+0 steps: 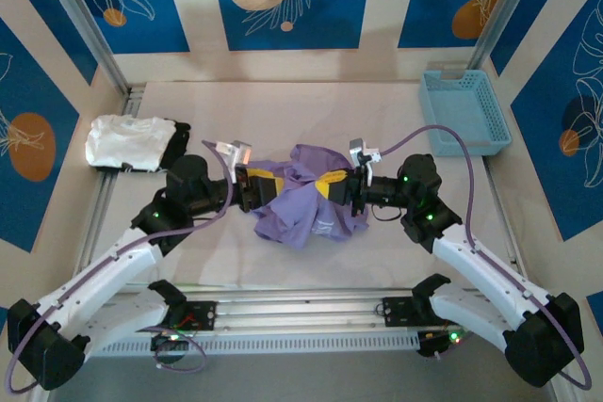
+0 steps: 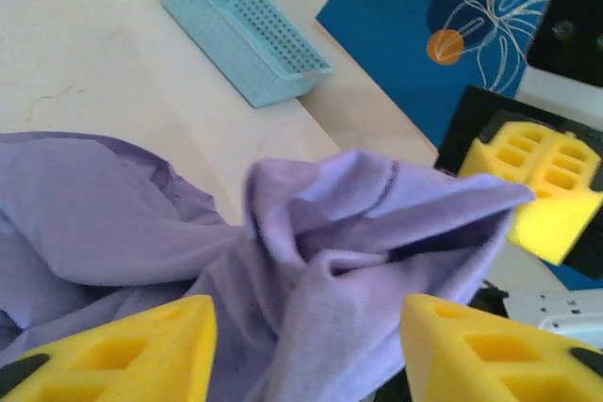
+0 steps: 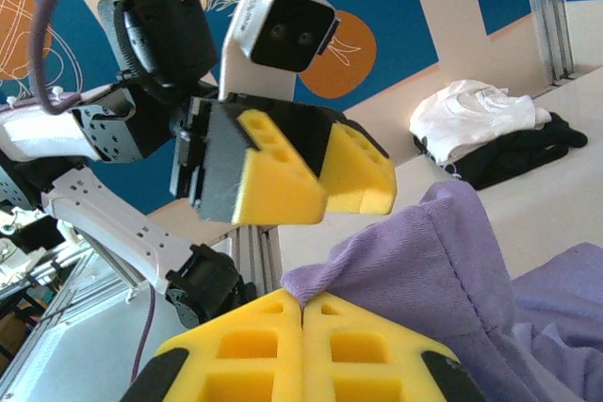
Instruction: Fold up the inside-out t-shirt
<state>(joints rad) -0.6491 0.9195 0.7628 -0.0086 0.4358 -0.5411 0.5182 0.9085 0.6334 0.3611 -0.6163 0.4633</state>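
T-shirt (image 1: 301, 200) crumpled; R fingers (image 3: 294, 327) closed on its fabric, L fingers (image 3: 330, 171) spread apart.

Lavender t-shirt (image 2: 363, 233) inside spread left claw (image 2: 306, 313)

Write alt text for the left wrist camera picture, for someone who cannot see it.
A bunched lavender t-shirt lies between the left pincer's spread yellow fingers, one peak pinched by the right pincer. A light blue basket sits on the table behind.
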